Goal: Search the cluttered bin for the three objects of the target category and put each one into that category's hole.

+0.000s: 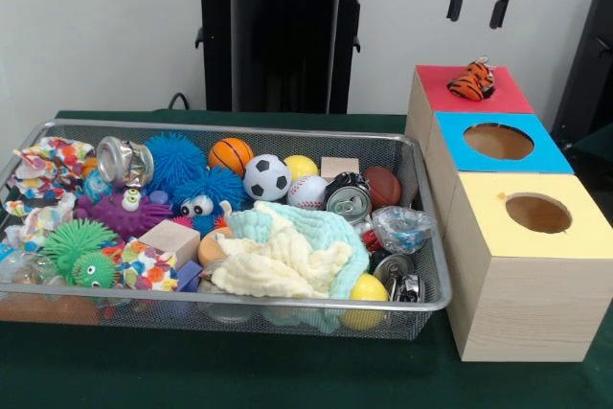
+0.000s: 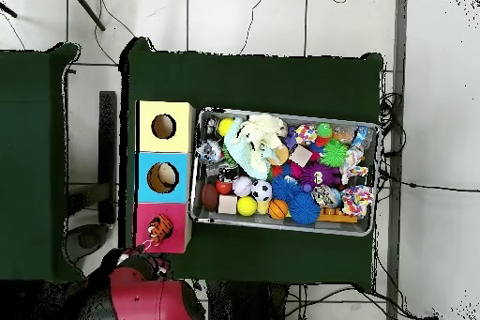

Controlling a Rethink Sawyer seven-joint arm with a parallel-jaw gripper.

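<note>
The wire mesh bin [image 1: 239,129] sits at the left of the front view, packed with toys. It holds a small basketball [image 1: 230,153], a soccer ball [image 1: 266,177], a baseball [image 1: 306,192], crushed cans [image 1: 347,198], spiky balls [image 1: 174,158], wooden blocks [image 1: 170,239] and a pale cloth [image 1: 287,251]. My gripper [image 1: 478,2] hangs open and empty, high above the red-topped box [image 1: 436,79]. An orange striped tiger toy [image 1: 471,80] rests on that box's hole. In the overhead view the bin [image 2: 281,224] and the tiger toy [image 2: 160,227] also show.
Three wooden boxes stand in a row right of the bin: red-topped, then blue-topped [image 1: 450,131], then yellow-topped [image 1: 479,208], each with a round hole. The table has a dark green cover [image 1: 287,371]. The black pedestal [image 1: 278,45] stands behind the bin.
</note>
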